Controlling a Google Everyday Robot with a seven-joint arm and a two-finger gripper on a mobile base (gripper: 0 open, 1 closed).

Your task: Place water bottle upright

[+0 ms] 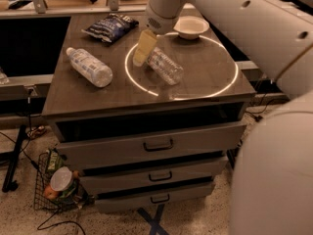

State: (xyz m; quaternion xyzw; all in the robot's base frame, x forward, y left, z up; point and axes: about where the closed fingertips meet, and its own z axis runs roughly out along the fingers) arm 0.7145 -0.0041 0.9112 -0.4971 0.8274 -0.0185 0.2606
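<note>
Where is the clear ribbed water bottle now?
In the camera view, the water bottle lies on its side inside the lit ring on the cabinet top, in front of the white bowl, with the gripper at its end nearer the chip bag.

counted 1 water bottle (165,66) and 1 labelled bottle (89,66) | 1 snack bag (110,27) | 1 bowl (191,27) | 3 drawers (156,143) | 1 wire basket (45,182) | 1 gripper (141,50), which hung just beside the water bottle's left end

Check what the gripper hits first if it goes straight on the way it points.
Probably the water bottle, at its upper end: the gripper points down-left, tip right beside it. Depth is unclear; it could instead meet the cabinet top just left of it.
</note>
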